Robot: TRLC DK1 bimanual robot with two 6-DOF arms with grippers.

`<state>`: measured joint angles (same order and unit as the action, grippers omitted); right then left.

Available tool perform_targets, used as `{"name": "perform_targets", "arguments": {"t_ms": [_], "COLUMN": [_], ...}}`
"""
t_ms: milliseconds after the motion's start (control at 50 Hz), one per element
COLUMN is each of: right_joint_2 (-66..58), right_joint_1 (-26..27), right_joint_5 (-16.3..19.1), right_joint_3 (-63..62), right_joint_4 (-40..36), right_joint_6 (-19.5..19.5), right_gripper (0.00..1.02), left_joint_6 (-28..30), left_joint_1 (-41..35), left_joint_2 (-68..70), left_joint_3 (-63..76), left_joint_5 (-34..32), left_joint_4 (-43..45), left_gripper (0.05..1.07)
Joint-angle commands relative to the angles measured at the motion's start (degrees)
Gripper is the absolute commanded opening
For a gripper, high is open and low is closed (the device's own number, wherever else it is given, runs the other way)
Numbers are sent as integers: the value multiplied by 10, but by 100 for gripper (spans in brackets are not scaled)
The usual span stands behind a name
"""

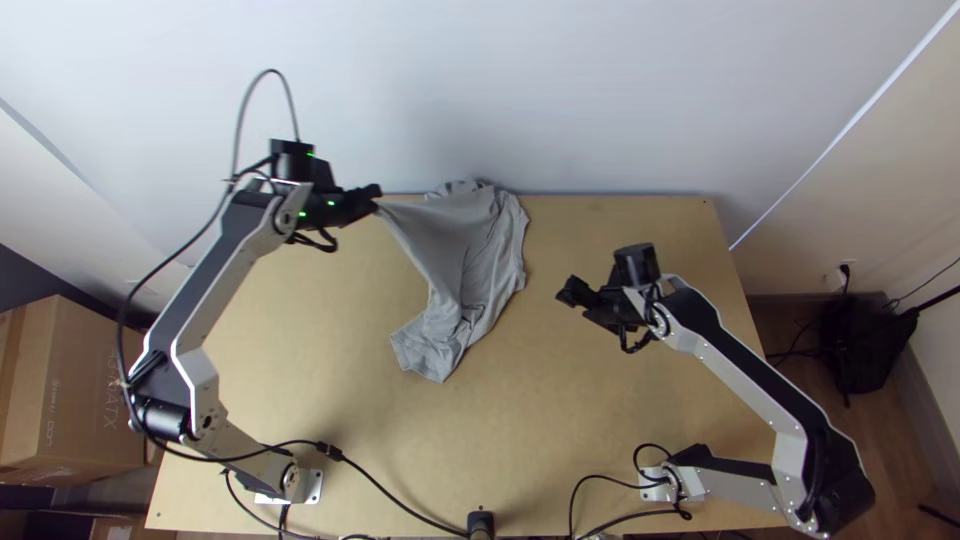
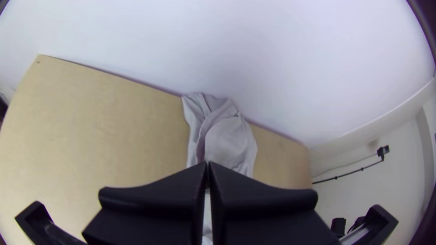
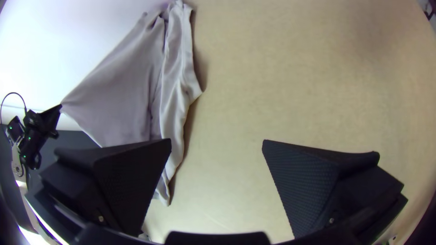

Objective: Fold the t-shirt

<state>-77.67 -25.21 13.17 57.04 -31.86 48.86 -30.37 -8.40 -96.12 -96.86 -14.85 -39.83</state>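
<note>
In the top view my left gripper (image 1: 376, 196) is shut on an edge of the grey t-shirt (image 1: 465, 245), pulling it taut up and left above the table. The rest of the shirt lies bunched in long folds near the table's far edge, one end trailing toward the middle. In the left wrist view the fingers of my left gripper (image 2: 208, 169) are pressed together, the shirt (image 2: 229, 140) stretching away beyond them. My right gripper (image 1: 568, 292) hangs right of the shirt, apart from it. The right wrist view has my right gripper (image 3: 217, 144) open, the shirt (image 3: 122, 95) beside it.
A white wall (image 1: 600, 100) rises behind the far edge of the wooden table (image 1: 590, 420). Black cables (image 1: 390, 500) run along the near edge between the arm bases. A cardboard box (image 1: 80, 390) stands off the table's left side.
</note>
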Motion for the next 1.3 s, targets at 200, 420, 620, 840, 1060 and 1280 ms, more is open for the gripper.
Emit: {"name": "perform_targets", "arguments": {"t_ms": [200,420,620,840,1060,1280], "right_joint_2": [-143,-204,-251,-290,-308,-325], "right_joint_1": [-66,-117,-148,-150,-157,-170], "right_joint_5": [11,41,59,77,81,83], "right_joint_3": [76,109,124,141,161,188], "right_joint_4": [-5,-1,33,64,73,73], "right_joint_6": [-25,-25,-25,-25,-25,-25], "right_gripper": [89,89,89,86,86,86], "left_joint_6": [62,102,112,122,166,212], "left_joint_1": [128,193,240,306,404,494], "left_joint_2": [124,170,200,240,249,250], "left_joint_3": [32,73,102,140,159,179], "left_joint_5": [-29,-37,-37,-41,-68,-98], "left_joint_4": [-48,-57,-68,-80,-92,-105], "left_gripper": [8,8,8,8,8,8]}}
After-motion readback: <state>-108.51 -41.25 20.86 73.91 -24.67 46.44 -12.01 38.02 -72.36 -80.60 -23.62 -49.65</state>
